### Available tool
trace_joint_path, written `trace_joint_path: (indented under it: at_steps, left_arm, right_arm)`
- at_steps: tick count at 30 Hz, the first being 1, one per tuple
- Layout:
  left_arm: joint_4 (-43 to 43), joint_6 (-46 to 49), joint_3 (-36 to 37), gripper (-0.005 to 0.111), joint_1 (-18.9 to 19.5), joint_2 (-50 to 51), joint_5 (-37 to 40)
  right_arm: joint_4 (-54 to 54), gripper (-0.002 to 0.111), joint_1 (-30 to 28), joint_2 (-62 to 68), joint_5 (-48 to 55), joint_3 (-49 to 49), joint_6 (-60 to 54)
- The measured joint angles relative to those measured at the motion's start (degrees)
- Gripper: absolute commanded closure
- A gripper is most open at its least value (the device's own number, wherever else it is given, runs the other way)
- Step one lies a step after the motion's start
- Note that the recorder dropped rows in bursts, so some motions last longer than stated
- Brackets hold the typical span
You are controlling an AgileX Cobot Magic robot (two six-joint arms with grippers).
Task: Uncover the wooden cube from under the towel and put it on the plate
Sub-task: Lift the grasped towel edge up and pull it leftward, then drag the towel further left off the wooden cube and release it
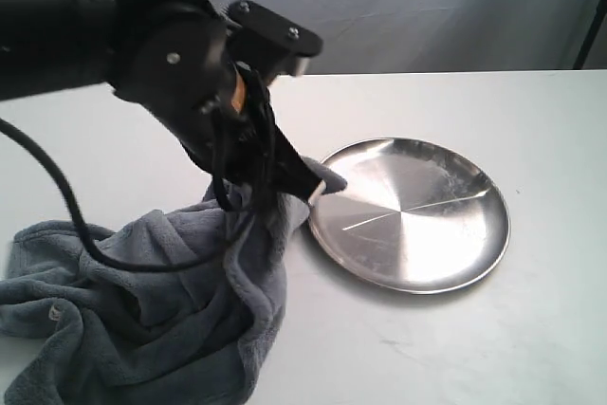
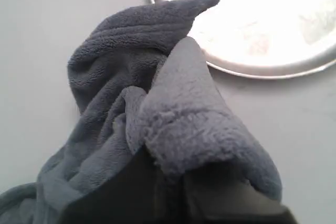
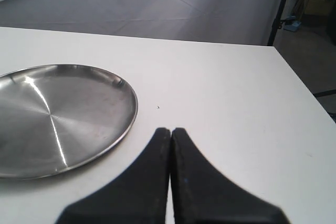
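The blue-grey towel (image 1: 161,301) lies bunched on the table's left, one corner drawn up to the left edge of the plate (image 1: 417,220). My left gripper (image 1: 299,182) is shut on that raised corner of the towel (image 2: 178,114), and fleece drapes over its fingers in the left wrist view. The steel plate (image 2: 252,30) lies bare just past the towel's tip. The wooden cube is hidden in every view. My right gripper (image 3: 170,130) is shut on nothing, hovering over bare table beside the plate (image 3: 58,119); it does not show in the exterior view.
The white table (image 1: 493,348) ends at a far edge with a grey backdrop behind it. In the right wrist view the table's corner (image 3: 273,48) shows, with a dark stand and floor beyond it. A black cable (image 1: 85,234) hangs from the left arm over the towel.
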Motion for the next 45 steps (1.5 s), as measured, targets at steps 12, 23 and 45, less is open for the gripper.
trace_joint_path:
  at_steps: [12,23,45]
  left_arm:
    - [-0.11,0.18,0.00,0.107,10.14,-10.76,0.21]
    - [-0.46,3.50,0.00,0.107,20.58,-16.37,2.75]
    - [4.74,6.02,0.00,0.107,30.14,-15.33,10.57]
  right_arm:
    - [0.00,0.108,0.00,0.00,0.00,0.00,0.00]
    - [0.00,0.108,0.00,0.00,0.00,0.00,0.00]
    - [0.00,0.108,0.00,0.00,0.00,0.00,0.00]
